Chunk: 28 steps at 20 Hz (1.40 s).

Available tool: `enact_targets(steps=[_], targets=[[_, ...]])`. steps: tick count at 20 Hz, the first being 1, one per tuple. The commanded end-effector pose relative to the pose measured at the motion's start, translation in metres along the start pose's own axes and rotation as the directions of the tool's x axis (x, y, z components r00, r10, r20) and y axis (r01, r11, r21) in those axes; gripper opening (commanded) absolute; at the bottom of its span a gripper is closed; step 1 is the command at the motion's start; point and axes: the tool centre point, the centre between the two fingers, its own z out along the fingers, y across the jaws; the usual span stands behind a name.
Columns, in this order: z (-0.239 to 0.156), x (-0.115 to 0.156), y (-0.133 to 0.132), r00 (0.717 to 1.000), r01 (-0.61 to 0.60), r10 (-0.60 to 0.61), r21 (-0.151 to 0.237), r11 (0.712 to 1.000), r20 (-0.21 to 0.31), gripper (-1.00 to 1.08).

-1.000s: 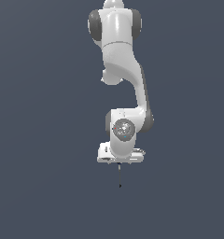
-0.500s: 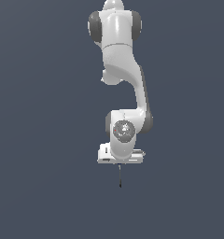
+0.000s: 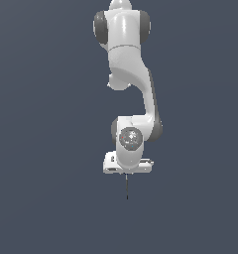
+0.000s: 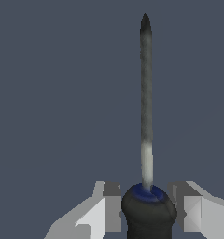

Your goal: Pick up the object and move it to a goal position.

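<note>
The screwdriver [image 4: 146, 140] is held in the gripper [image 4: 149, 207], clear of any surface, with its black handle [image 4: 149, 217] seated between the two fingers and its thin dark shaft [image 4: 145, 84] pointing away from the wrist.

Read from left to right in the wrist view: the one pale finger [image 4: 107, 210] stands against the handle's side, the handle fills the gap in the middle, and the other finger [image 4: 191, 210] stands just beside it on the far side. The jaws appear clamped on the handle; contact on the second finger is less plain than on the first. A blue ring [image 4: 146, 192] sits where the handle meets the shaft.

In the exterior view the arm [image 3: 131, 99] hangs straight down from above, and the screwdriver [image 3: 127, 187] shows as a slim dark line projecting below the gripper [image 3: 127, 173], roughly upright, tip lowest.

Judgement: the grip on the handle, the thickest part, gives the fingers the most to bear on, and the hanging shaft keeps the load in line with the wrist. The pick-up looks done; the carry to the goal remains. No goal marker is visible.

No brand, label or writing can be read on the tool or the arm.
</note>
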Motion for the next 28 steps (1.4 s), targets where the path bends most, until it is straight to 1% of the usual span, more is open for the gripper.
enact_targets(steps=[1,5,9,28], targets=[[-0.007,0.0,0.004,1.0,-0.001,0.001,0.0,1.0,-0.002,-1.0],[-0.024,-0.002,0.016,1.0,-0.001,0.001,0.0,1.0,-0.002,-1.0],[-0.052,-0.004,0.034,1.0,-0.001,0.001,0.0,1.0,-0.002,-1.0],[-0.24,-0.02,0.157,1.0,0.0,0.0,0.001,1.0,-0.002,-1.0]])
